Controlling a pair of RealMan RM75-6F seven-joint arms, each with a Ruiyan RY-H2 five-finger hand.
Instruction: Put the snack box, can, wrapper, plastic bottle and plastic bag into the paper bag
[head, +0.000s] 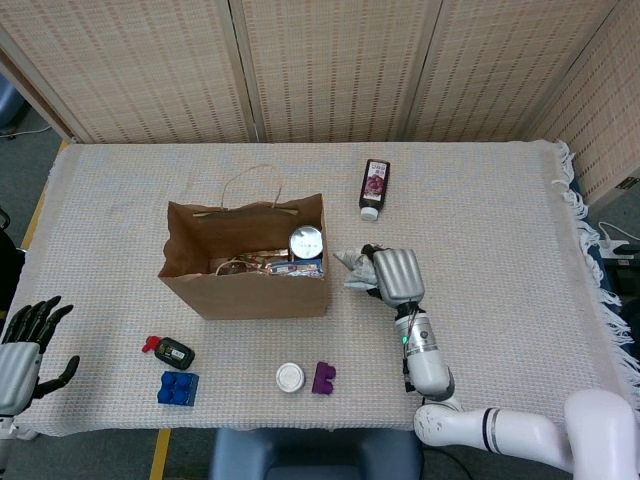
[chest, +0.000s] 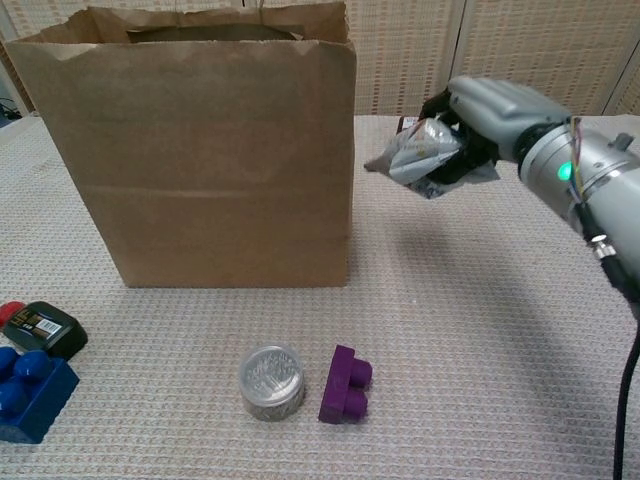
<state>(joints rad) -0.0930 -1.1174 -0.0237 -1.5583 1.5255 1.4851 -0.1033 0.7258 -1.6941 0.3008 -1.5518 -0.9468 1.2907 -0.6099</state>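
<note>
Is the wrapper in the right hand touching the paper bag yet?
Apart. The chest view shows the wrapper held up in the right hand, with open background between its tip and the paper bag.

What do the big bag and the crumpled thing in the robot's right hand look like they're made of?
Paper bag: matte brown kraft paper, creased, with folded edges. Wrapper, held by the right hand: thin, shiny, silvery film, likely foil-lined plastic, judging by its crinkles and glints.

Purple block (head: 323, 378) near front edge of counter (head: 500, 250), small round tin (head: 290, 377) just beside it on left. Further left, blue block (head: 177, 388), with black-and-red gadget (head: 168, 351) just behind it. Woven screen (head: 330, 65) behind counter.
</note>
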